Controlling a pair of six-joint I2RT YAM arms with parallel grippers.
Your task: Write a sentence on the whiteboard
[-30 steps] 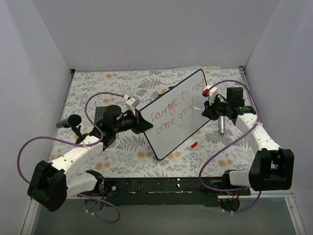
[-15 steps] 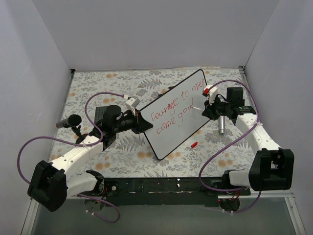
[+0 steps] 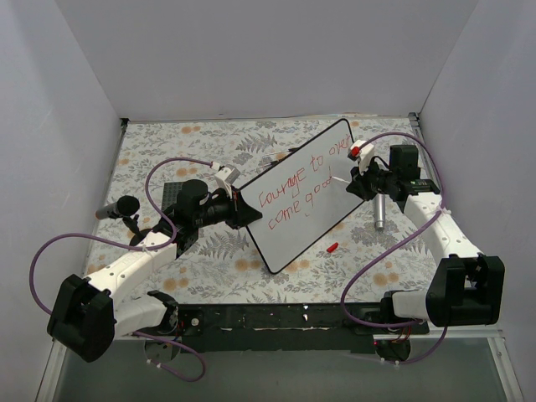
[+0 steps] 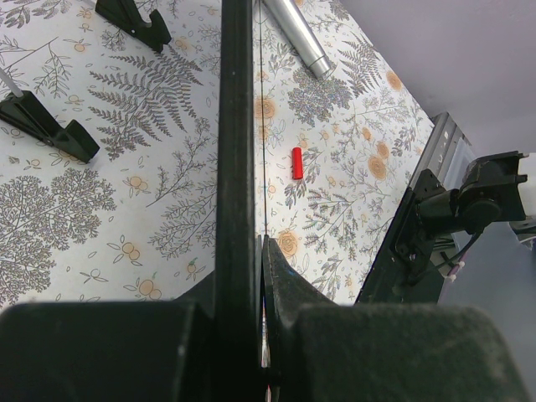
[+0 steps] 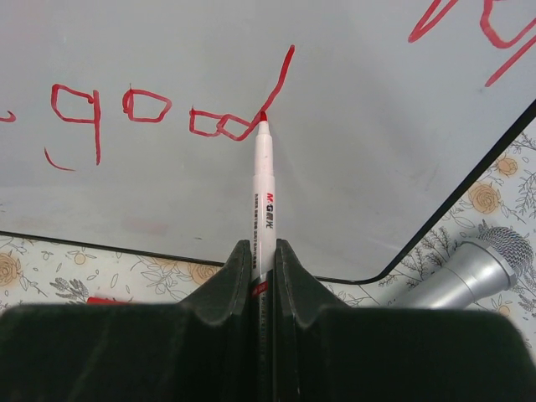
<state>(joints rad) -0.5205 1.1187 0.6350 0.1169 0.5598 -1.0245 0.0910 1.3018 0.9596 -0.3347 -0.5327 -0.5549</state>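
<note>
The whiteboard (image 3: 295,236) stands tilted on the floral tablecloth in the top view. The sentence (image 3: 297,188) is in red, in two slanted lines, about "courage to over / come good". My left gripper (image 3: 244,209) is shut on the board's left edge; in the left wrist view the jaws (image 4: 255,276) clamp the black rim (image 4: 236,126). My right gripper (image 3: 356,186) is shut on a white marker with a red tip (image 5: 263,193). The tip touches the board (image 5: 167,201) on the stem of the "d" of "good" (image 5: 134,109).
A silver microphone (image 3: 378,213) lies right of the board, under my right arm. A red marker cap (image 3: 332,247) lies near the board's near corner. A black microphone (image 3: 117,208) lies at the left. Two black board feet (image 4: 50,126) rest on the cloth. Grey walls surround the table.
The last word grew from "goo" to "good" as the marker drew the "d". My right gripper shifted slightly toward the far side. The left arm and the board have not moved.
</note>
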